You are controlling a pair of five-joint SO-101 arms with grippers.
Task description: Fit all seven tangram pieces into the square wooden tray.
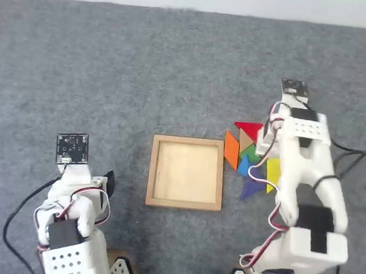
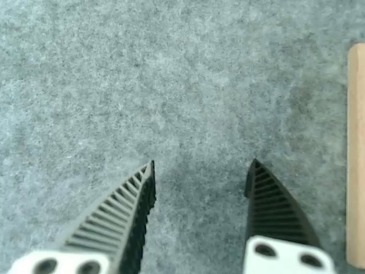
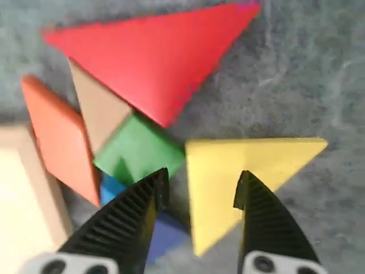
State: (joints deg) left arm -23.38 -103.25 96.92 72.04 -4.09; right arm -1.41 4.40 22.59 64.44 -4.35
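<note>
The square wooden tray [image 1: 188, 140] lies empty at mid-table. Just right of it the tangram pieces sit bunched on the carpet: a red triangle [image 1: 249, 128], an orange parallelogram [image 1: 231, 149], a tan triangle [image 1: 245, 141], a green square [image 1: 251, 154], a blue piece [image 1: 244, 165], a yellow triangle [image 1: 273, 174] and a purple triangle [image 1: 251, 189]. My right gripper [image 3: 201, 178] hangs open low over the cluster, its jaws straddling the near edge of the yellow triangle [image 3: 239, 171] beside the green square [image 3: 137, 149]. My left gripper [image 2: 202, 165] is open over bare carpet, left of the tray [image 2: 356, 154].
Grey carpet covers the table. The right arm's white body [image 1: 305, 167] overhangs the pieces' right side. The left arm [image 1: 71, 210] sits at the front left, a hand's width from the tray. Open carpet stretches behind the tray.
</note>
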